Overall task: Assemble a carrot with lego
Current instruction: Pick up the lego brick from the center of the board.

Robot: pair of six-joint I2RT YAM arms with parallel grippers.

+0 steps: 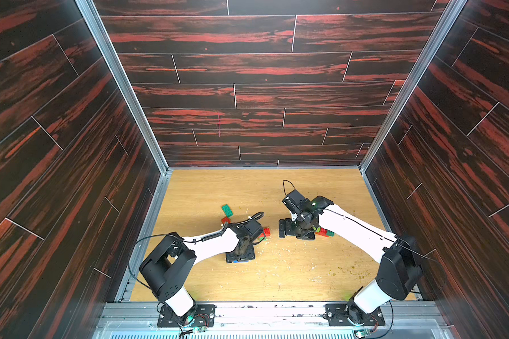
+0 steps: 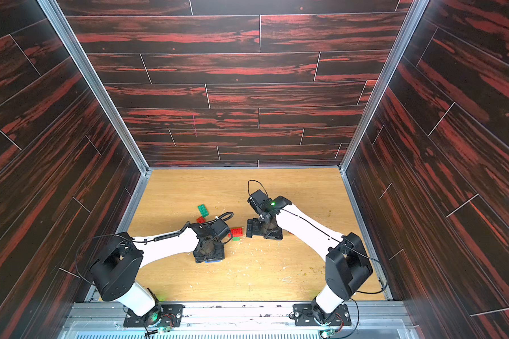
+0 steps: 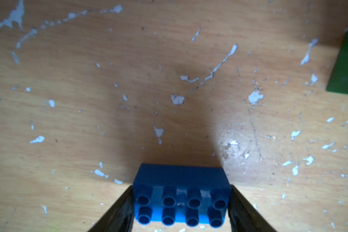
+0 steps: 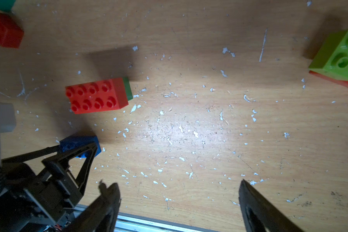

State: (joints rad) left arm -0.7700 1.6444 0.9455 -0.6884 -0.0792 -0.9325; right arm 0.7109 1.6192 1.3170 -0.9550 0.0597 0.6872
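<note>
Dark walls streaked with red close in a pale wooden table [image 1: 291,281] flecked with white scraps. Taking the far wall as twelve o'clock in both top views, the lego [image 1: 266,232] lies in loose pieces around the middle of the table.

The left gripper [image 3: 182,186] points straight down just on the seven o'clock side of centre. Its fingers [image 3: 121,206] press against the two short ends of a blue brick [image 3: 181,178], an eight-stud piece whose studs face the wrist camera. Whether that brick is clear of the wood cannot be told.

Close by, at about one o'clock from this gripper, sits a long red brick [image 2: 236,231] with its studs showing. A green piece [image 4: 128,88] touches it along one edge. Farther off, at eleven o'clock, a teal brick [image 2: 203,210] lies flat, with a small red brick [image 2: 200,219] just beside its six o'clock end.

The right gripper [image 4: 172,181] hangs near the three o'clock side of the long red brick. Its fingers [image 4: 255,202] are spread wide, with only bare table between them.

At three o'clock from it, partly under the right arm, a lime brick [image 4: 338,58] rests stud side up on a red piece [image 4: 335,82]. In a top view a dark green brick [image 1: 330,234] shows at the three o'clock end of that cluster.
</note>
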